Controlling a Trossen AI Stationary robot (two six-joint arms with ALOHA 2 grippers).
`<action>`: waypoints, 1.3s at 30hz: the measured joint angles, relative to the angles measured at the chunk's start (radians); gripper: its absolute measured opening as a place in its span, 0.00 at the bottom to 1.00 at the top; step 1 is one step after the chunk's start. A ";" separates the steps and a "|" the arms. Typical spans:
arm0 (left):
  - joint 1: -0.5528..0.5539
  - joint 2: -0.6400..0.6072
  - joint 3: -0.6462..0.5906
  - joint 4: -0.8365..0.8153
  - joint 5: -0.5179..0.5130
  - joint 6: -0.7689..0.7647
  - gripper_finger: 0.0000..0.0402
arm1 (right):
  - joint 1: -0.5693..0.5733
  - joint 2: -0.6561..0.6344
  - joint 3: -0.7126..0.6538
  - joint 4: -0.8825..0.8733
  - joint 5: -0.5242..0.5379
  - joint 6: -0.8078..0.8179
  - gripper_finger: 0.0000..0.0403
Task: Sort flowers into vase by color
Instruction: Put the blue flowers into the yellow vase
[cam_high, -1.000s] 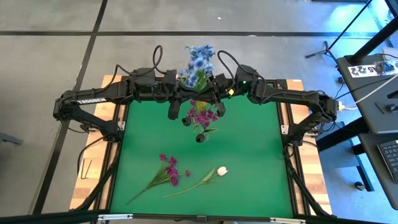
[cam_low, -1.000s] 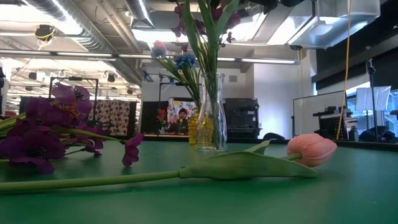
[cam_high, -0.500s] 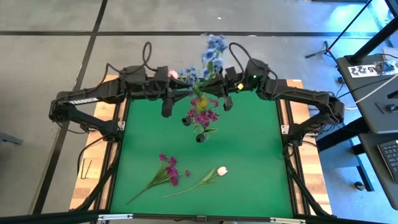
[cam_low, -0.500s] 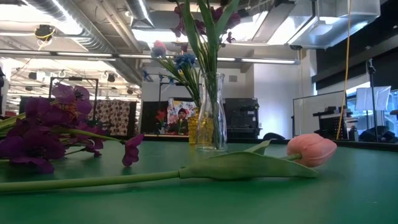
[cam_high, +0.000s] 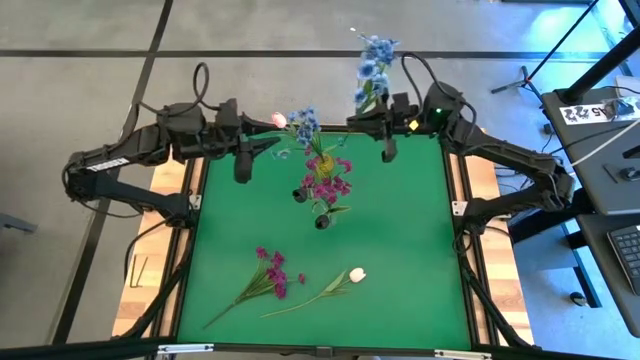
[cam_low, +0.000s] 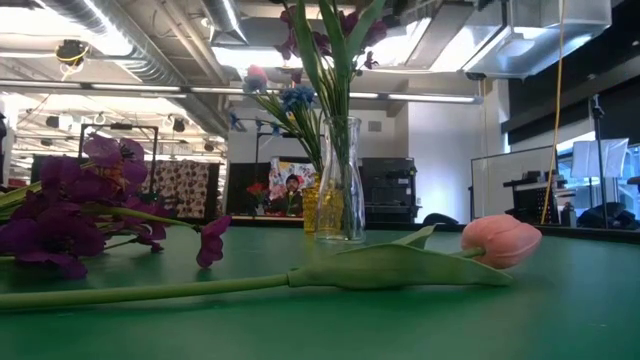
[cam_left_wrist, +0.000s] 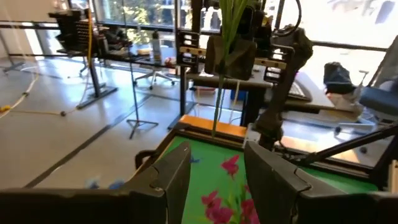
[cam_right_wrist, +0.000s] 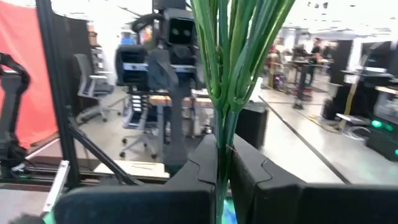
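Note:
My right gripper (cam_high: 380, 122), above the table's far edge, is shut on a blue spray (cam_high: 372, 65) whose green stems (cam_right_wrist: 227, 74) rise past its fingers. Over the far left stands my left gripper (cam_high: 262, 150), open and empty (cam_left_wrist: 214, 180). A glass vase (cam_low: 340, 180) stands on the green mat with magenta flowers (cam_high: 325, 185) in it. Behind it, a yellow vase (cam_low: 312, 210) carries blue flowers (cam_high: 303, 122) and a pink bud (cam_high: 278, 119). A magenta spray (cam_high: 270, 275) and a pink tulip (cam_high: 355, 274) lie flat near the front. My right gripper pinches the bunch of green stems (cam_right_wrist: 222, 146) between its two fingers, well below the blue heads. The fingers come about level from the table's right and lie across the stems. The spray stands roughly upright, lifted clear, a short stem end (cam_left_wrist: 215, 115) hanging below the fingers.
Wooden boards (cam_high: 180, 170) edge the green mat (cam_high: 400, 260) left and right. The mat's right third is bare. Beyond the table are stands, chairs and desks (cam_left_wrist: 143, 56).
Both grippers were together at the blue spray above the vases. My left gripper has let go and drawn back toward the table's left edge. My right gripper has carried the spray toward the table's right and far edge, away from the vases.

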 joint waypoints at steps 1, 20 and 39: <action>0.000 -0.007 -0.006 -0.001 -0.007 0.003 0.36 | -0.016 -0.014 -0.023 0.002 0.000 0.000 0.03; 0.000 -0.246 -0.495 0.309 -0.088 -0.053 0.36 | -0.161 -0.073 -0.558 0.532 0.021 0.054 0.04; 0.000 -0.248 -0.692 0.471 -0.094 -0.140 0.36 | -0.061 0.284 -0.657 1.014 0.174 0.031 0.04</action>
